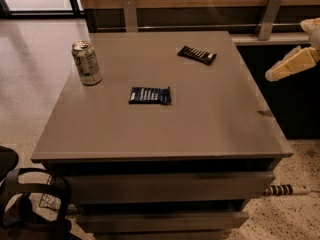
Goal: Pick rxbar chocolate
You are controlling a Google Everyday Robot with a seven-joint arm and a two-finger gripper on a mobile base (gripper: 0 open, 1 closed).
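The rxbar chocolate (197, 55), a flat bar in a black wrapper with white lettering, lies near the far right corner of the grey table (165, 129). A same-sized dark blue wrapped bar (150, 95) lies near the table's middle. My gripper (290, 65), cream-coloured, hangs in the air beyond the table's right edge, well to the right of the black bar and above the table's level. It touches nothing.
A silver drink can (86, 62) stands upright near the far left corner of the table. A wooden wall with metal brackets (268, 15) runs behind the table. A dark counter sits to the right. A black chair or bag (30, 209) is at the lower left on the floor.
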